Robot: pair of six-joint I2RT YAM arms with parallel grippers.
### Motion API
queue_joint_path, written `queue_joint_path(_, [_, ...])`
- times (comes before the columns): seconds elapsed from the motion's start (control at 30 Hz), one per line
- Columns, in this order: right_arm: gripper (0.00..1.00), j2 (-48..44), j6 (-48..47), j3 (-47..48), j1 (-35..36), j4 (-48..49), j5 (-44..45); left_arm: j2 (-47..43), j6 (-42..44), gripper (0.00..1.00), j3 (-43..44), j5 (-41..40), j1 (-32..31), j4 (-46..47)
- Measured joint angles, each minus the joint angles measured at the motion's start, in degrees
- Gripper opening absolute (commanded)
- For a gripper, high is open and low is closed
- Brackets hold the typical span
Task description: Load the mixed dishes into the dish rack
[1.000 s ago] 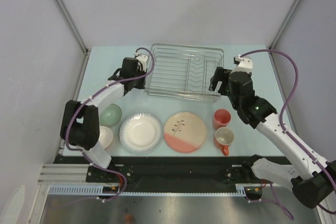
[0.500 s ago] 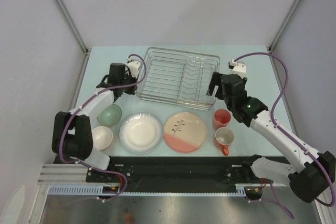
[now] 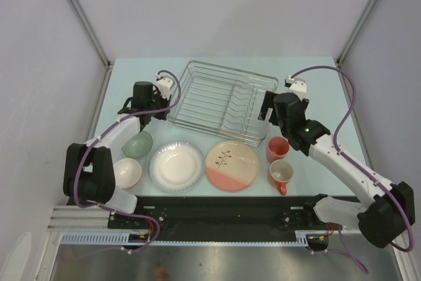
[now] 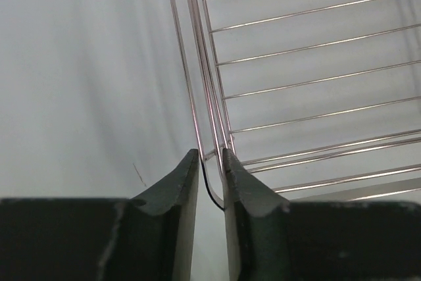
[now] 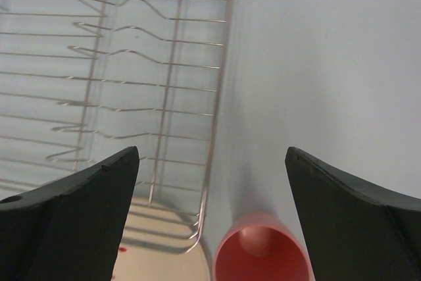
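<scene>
Up close, the left gripper [image 4: 210, 156] has its two dark fingers [image 4: 174, 189] drawn almost together, with only a thin slot between them. The wires of the dish rack's [image 4: 205, 64] left rim run down into that slot, so the fingers pinch the rack by its edge. From above, this arm reaches from the near left across to the rack's left end.

The right gripper [image 5: 212, 151] has its fingers [image 5: 92, 189] spread wide, one at each side of the wrist view, and they touch nothing. Between them lie the rack's right rim and, nearer the camera, the open mouth of the pink cup [image 5: 262, 255]. In the top view this gripper hangs just beside the rack's right end.

The rack sits at the far middle of the pale table [image 3: 316, 77], turned askew. No dishes are in it. Its near right corner comes up to the far rim of the cream plate [image 3: 231, 165]; I cannot tell whether the two touch.

The dishes stand in a row in front of the rack. From the left there are a white bowl [image 3: 127, 172], a pale green bowl [image 3: 138, 143] just behind it, and the white plate [image 3: 176, 166]. Then come the cream plate, the pink cup, and the orange mug [image 3: 281, 174] just in front of the cup.
</scene>
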Motion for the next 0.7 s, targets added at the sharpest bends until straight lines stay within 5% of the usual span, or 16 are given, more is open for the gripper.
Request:
queue_joint_path(0.1, [1.00, 5.3, 0.3, 0.9, -3.9, 0.0, -1.3, -0.5, -1.9, 0.49, -1.2, 0.6, 0.3, 0.2])
queue_joint_path(0.3, [1.00, 18.9, 0.6, 6.2, -12.4, 0.1, -7.1, -0.9, -6.8, 0.48, -1.4, 4.0, 2.6, -2.6])
queue_joint_path(0.7, [1.00, 46.9, -0.4, 34.1, -15.1, -3.0, -18.6, -3.0, -9.4, 0.45, -5.8, 7.8, 3.2, -4.8])
